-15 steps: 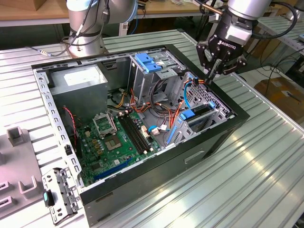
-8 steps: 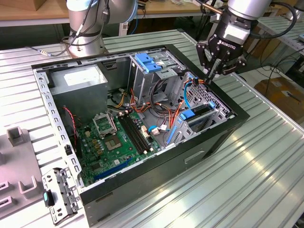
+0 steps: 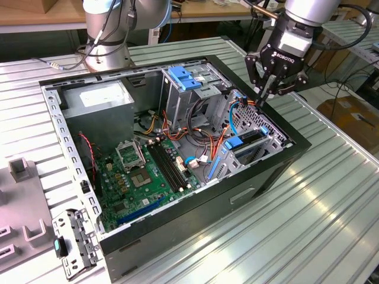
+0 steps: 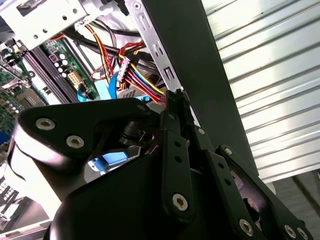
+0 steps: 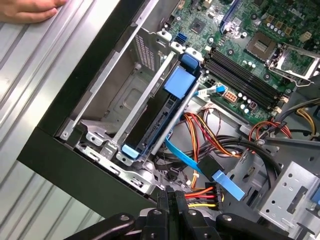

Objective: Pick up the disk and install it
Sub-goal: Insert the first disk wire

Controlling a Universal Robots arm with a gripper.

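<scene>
Ribbed metal table (image 3: 331,207) under open case, blue-framed disk (image 5: 160,112) upright in its bay, hand (image 3: 265,94) pinched together above cables.

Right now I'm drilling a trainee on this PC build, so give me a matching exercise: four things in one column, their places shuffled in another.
Things:
1. disk
2. gripper
3. motherboard
4. hand

Places:
A. flat on the floor of the case
B. resting on the table, outside the case
C. on edge in the metal bay, framed by a blue carrier
D. over the case's edge, beside the coloured wires, jaws shut

Pairs: 1-C; 2-D; 3-A; 4-B
</scene>
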